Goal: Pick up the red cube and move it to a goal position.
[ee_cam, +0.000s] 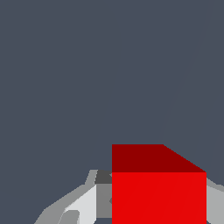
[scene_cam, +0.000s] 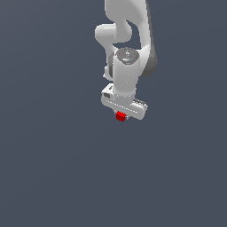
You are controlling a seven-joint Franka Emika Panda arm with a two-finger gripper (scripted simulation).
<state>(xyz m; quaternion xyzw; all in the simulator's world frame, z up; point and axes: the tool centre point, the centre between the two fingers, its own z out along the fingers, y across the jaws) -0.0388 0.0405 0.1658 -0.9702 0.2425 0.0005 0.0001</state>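
- Right now the arm [scene_cam: 128, 26] comes down from the top of the exterior view, white, w/ its wrist pointing straight down.
- Gripper [scene_cam: 120, 116] sits at the arm's low end; its white body runs crosswise, tilted a bit so the end toward the exterior view's right is lower.
- Cube [scene_cam: 120, 116] is red and tiny, much narrower than the gripper body, and pokes out just under the middle of that body.
- Exterior view shows the cube's top and front, just below the gripper body.
- Wrist view: cube [ee_cam: 159, 197] fills the lower part of the pic, w/ a bright red face toward the cam and a darker red face above it.
- Fingers [ee_cam: 85, 203] show as grey-white shapes touching the cube on one side, and another grey piece meets it on the opposite side, so the gripper [ee_cam: 159, 205] is pinching the cube between them.
- Floor [scene_cam: 53, 168] is plain dark blue-grey all round in both views.
- Can't tell from either view whether the cube rests on the floor or hangs above it; no shadow or contact line is visible.
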